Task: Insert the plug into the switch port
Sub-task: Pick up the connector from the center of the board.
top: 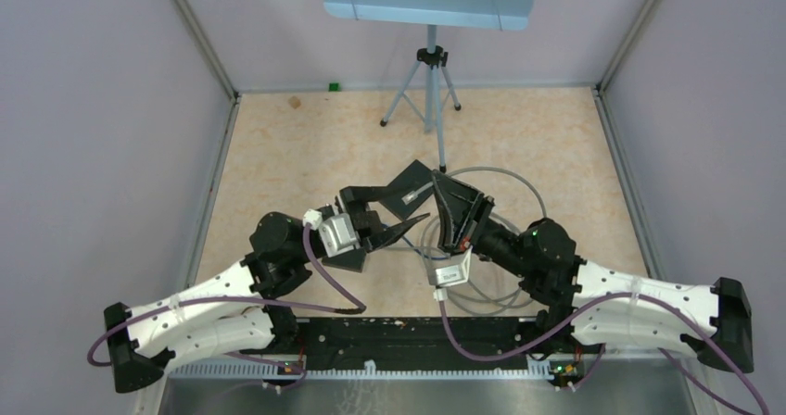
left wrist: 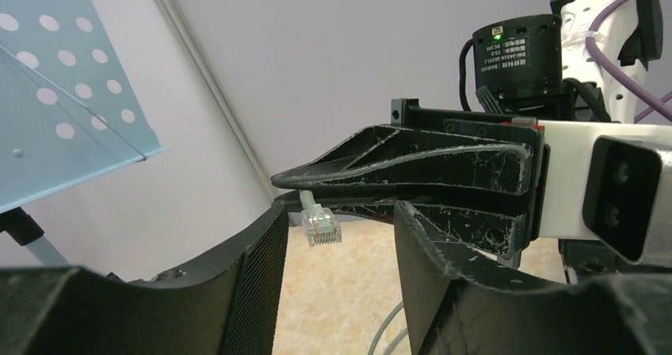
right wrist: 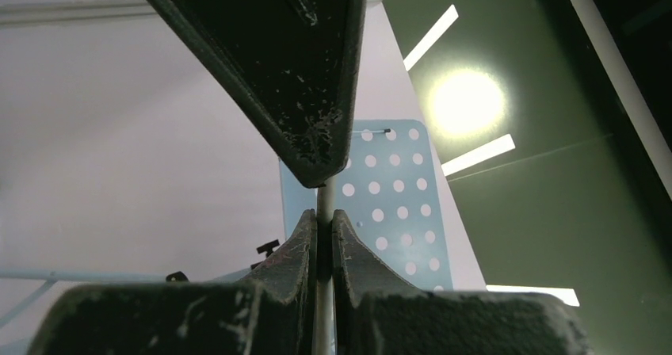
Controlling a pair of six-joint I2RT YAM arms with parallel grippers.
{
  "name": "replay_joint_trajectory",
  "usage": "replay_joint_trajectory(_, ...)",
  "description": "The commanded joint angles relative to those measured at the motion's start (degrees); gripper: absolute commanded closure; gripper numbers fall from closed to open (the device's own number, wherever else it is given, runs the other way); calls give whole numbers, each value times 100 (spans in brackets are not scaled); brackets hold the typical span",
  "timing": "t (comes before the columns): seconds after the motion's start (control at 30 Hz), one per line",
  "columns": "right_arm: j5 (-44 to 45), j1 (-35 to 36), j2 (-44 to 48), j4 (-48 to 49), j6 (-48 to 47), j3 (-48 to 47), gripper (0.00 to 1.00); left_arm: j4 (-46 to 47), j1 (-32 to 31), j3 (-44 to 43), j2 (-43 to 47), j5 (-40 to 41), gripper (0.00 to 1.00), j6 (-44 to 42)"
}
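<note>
One clear plug hangs on one grey cable, pinched tight by the right gripper. The left gripper stands partly open, its two fingers flanking the plug.

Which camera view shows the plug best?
Left wrist: the clear plug hangs in full sight, just below the right gripper. Right wrist shows only the cable pinched in that gripper; the plug is hidden. From the top it looks small.
</note>
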State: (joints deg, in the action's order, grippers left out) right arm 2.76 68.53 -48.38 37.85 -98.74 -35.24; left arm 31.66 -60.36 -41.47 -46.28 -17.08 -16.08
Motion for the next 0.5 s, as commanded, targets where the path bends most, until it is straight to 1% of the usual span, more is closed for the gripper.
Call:
replay_joint_trajectory(0.0, 191, 81, -22, 229, -146, -83, 100, 57, -11, -234, 88, 15, 47, 85)
replay_joint_trajectory(0.07, 177, 77, -22, 167, -148, -104, 100, 42, -12, -237, 93, 53, 54, 95)
replay_joint_trajectory(0.17, 170, 81, -18, 132, -146, -101, 100, 42, -13, -247, 91, 60, 57, 108)
replay_joint_trajectory(0.33, 120, 88, 18, -6, -128, -90, 100, 51, -16, -256, 93, 103, 57, 107)
replay_joint_trajectory(0.4, 111, 82, 37, -58, -113, -93, 100, 51, -12, -269, 101, 111, 52, 120)
replay_joint_trajectory(0.47, 126, 86, 39, -97, -118, -90, 100, 51, -15, -259, 110, 125, 51, 148)
